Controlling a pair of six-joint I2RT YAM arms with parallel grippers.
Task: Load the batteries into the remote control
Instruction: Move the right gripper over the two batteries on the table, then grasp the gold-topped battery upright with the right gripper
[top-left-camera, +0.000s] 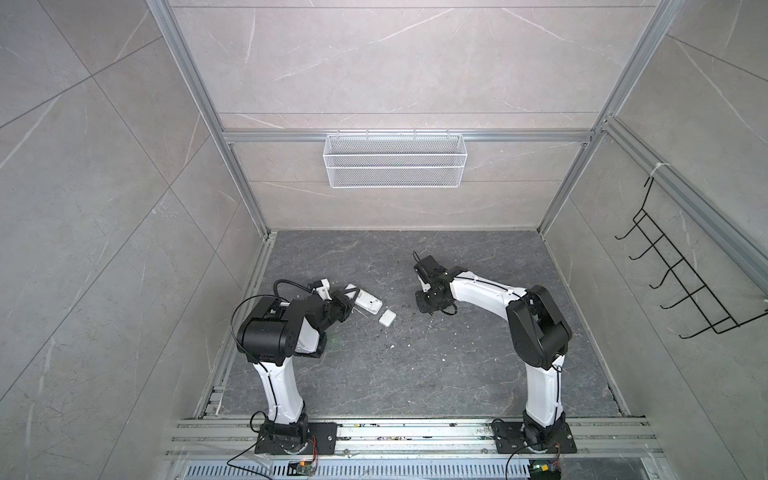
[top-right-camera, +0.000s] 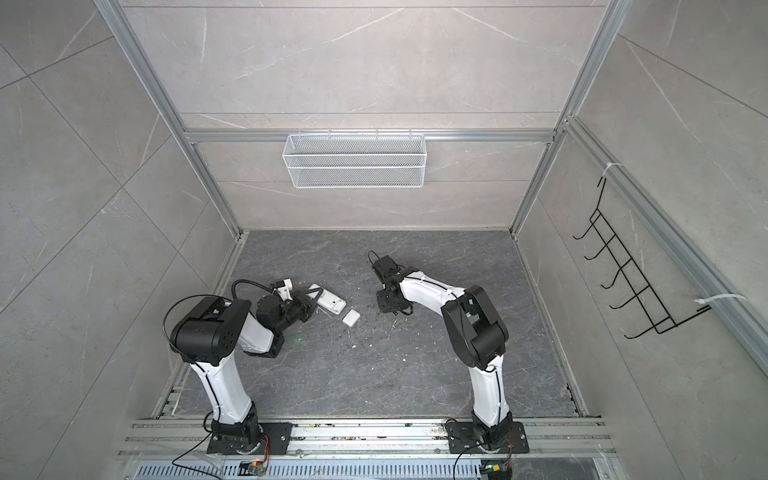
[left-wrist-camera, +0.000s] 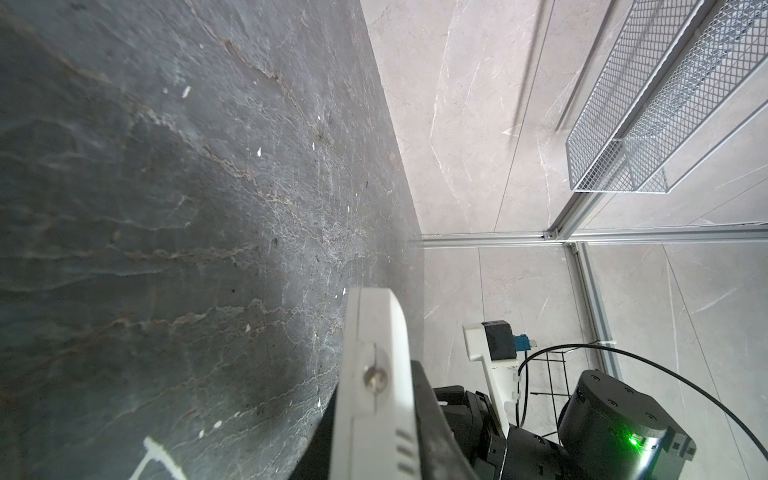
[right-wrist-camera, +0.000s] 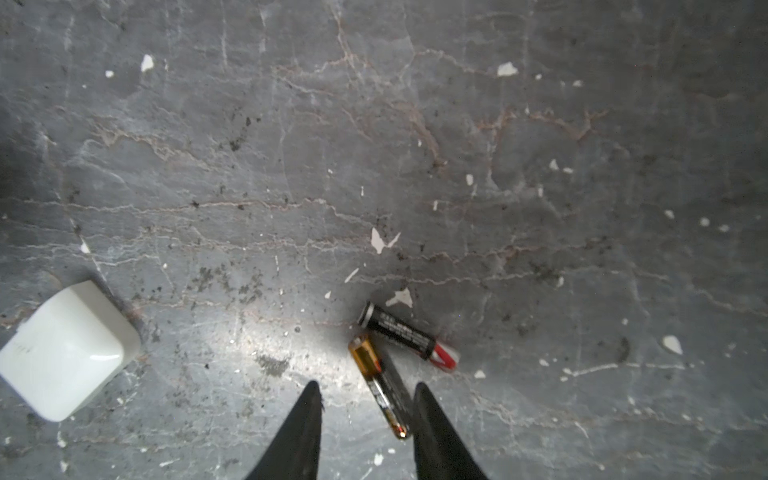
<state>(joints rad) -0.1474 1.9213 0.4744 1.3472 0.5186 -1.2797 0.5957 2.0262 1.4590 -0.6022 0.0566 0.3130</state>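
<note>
Here, the left hand (top-left-camera: 348, 302) clamps the remote (top-left-camera: 370, 303). Right of the remote, the right hand (right-wrist-camera: 366, 385) straddles one battery (right-wrist-camera: 380, 388), fingers (right-wrist-camera: 432, 428) apart.

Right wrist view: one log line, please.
left gripper: shut on remote control | right gripper: open around gold-ended battery | red-ended battery: beside it | cover: loose

Matt, dark grey stone-look table (top-left-camera: 415, 374), rough with pale veins and scattered white chips. Toward 10 o'clock of its centre lies a smooth white plastic remote control (top-left-camera: 368, 302), and beside it a glossy white plastic cover (right-wrist-camera: 66, 349). The gold-ended battery (right-wrist-camera: 380, 388) and the red-ended battery (right-wrist-camera: 409, 336) wear shiny printed wrap with a metallic sheen. At 12 o'clock, a white-coated wire-mesh basket (top-left-camera: 395, 166) on brushed aluminium rails (top-left-camera: 270, 136). The wall panels (top-left-camera: 83, 208) are satin, pale and stone-look.
</note>
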